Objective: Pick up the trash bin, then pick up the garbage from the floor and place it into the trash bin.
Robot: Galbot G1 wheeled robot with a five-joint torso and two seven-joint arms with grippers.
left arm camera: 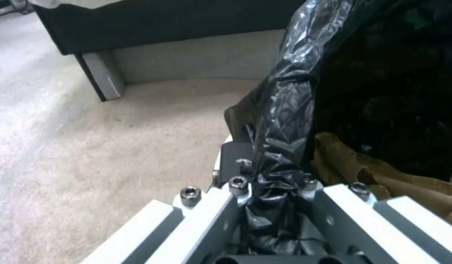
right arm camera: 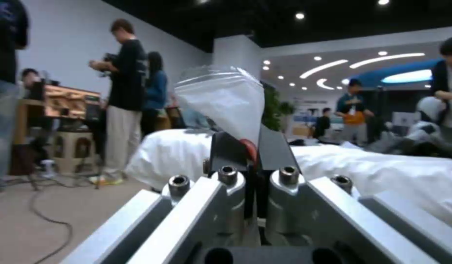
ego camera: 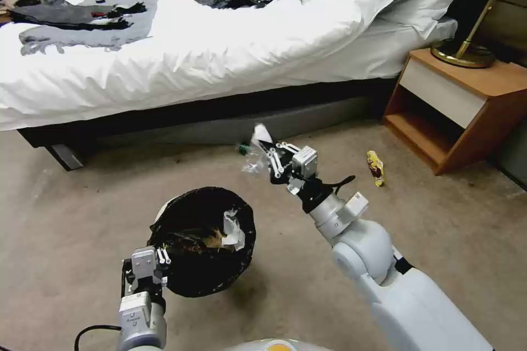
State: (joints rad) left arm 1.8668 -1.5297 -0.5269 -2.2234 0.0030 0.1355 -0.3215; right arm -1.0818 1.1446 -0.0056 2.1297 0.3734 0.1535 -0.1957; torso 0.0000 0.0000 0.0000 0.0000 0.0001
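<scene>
Your left tool pinches the trash bin by its near rim, lifted off the floor with scraps already inside. Your right tool clamps a clear plastic bag beyond the bin. A yellow wrapper near the nightstand and a green bottle beside the bed remain.

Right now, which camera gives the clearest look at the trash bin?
The head view: the whole trash bin shows there, lifted by the left gripper at its rim, paper scraps inside. The left wrist view gives a close slice of its black liner pinched between the fingers. The right wrist view faces the bed instead.
</scene>
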